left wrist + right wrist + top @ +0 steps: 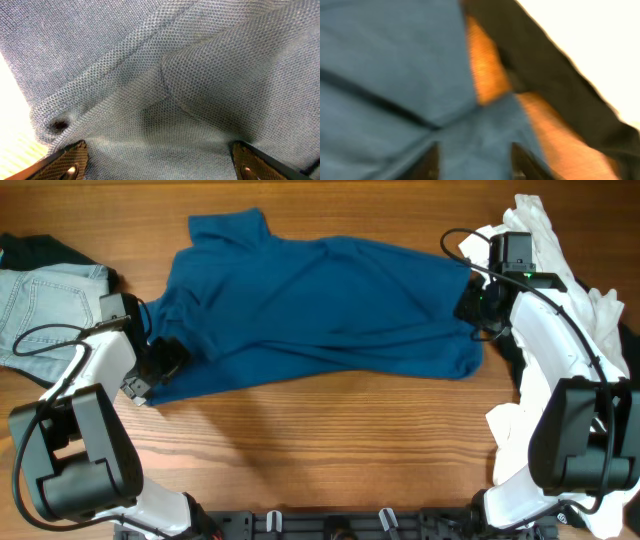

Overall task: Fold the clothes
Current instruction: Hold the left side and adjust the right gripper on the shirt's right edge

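The dark teal-blue shirt (pixel 320 305) lies spread and rumpled across the far middle of the wooden table, with its collar at the far left. My left gripper (pixel 165 360) is at the shirt's left edge. In the left wrist view its fingers (pixel 160 170) stand wide apart and the shirt's knit fabric (pixel 190 90) fills the space between them. My right gripper (pixel 475 305) is at the shirt's right edge. In the blurred right wrist view its fingers (pixel 475 165) are apart over teal fabric (pixel 395 60).
Light-blue denim shorts (pixel 50 300) lie at the far left beside a dark garment (pixel 40 250). White t-shirts (pixel 540 240) are heaped at the far right, and more white cloth (pixel 515 440) lies at the near right. Bare wood (pixel 320 450) runs along the front.
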Action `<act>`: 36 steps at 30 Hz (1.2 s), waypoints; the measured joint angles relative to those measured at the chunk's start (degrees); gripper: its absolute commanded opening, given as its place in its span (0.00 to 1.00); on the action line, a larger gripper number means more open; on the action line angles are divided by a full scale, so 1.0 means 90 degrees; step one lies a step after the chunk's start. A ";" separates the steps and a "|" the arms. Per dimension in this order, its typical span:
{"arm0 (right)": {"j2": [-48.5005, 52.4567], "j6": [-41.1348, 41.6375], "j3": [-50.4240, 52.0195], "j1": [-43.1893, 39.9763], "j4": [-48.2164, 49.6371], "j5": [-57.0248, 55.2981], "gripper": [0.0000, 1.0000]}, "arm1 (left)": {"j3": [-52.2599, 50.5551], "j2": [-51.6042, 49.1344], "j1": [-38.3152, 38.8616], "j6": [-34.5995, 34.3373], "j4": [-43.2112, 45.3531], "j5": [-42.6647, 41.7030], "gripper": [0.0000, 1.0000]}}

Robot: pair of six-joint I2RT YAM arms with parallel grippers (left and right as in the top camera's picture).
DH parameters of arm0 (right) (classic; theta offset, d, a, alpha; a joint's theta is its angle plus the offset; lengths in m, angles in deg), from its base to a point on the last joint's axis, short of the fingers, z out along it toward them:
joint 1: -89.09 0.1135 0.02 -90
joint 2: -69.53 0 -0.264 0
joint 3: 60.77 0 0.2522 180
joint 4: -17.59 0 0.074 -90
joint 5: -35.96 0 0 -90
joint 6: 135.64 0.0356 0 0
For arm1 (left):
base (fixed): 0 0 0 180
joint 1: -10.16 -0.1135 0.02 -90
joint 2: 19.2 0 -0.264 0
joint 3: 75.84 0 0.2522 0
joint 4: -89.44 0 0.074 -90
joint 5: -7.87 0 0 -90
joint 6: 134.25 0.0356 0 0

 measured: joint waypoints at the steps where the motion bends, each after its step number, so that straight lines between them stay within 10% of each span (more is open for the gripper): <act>1: 0.0002 0.0044 0.0002 -0.0002 0.0046 -0.0073 0.51 | 0.0000 0.0000 0.0000 0.0002 0.0002 0.0010 0.94; 17: 0.2166 -0.1498 -0.0760 -0.0223 0.3203 0.1056 0.61 | -0.0017 0.0017 -0.0017 0.0002 0.0005 0.0034 0.94; 22: 0.2419 -0.1542 -0.0797 -0.0223 0.3769 0.1015 0.04 | -0.0017 0.0017 -0.0017 0.0002 0.0005 0.0032 0.94; 32: 0.2584 -0.1654 -0.1078 -0.0236 0.4024 -0.0053 0.04 | -0.0029 0.0005 -0.0041 0.0029 -0.0090 0.0257 0.79; 33: 0.2616 -0.1715 -0.1251 -0.0257 0.4027 -0.0087 0.04 | -0.0029 0.0005 -0.0041 0.0029 -0.0090 0.0265 0.79; 36: 0.2618 -0.1863 -0.1678 -0.0270 0.3980 -0.0180 0.52 | -0.0029 0.0005 -0.0041 0.0027 -0.0090 0.0282 0.82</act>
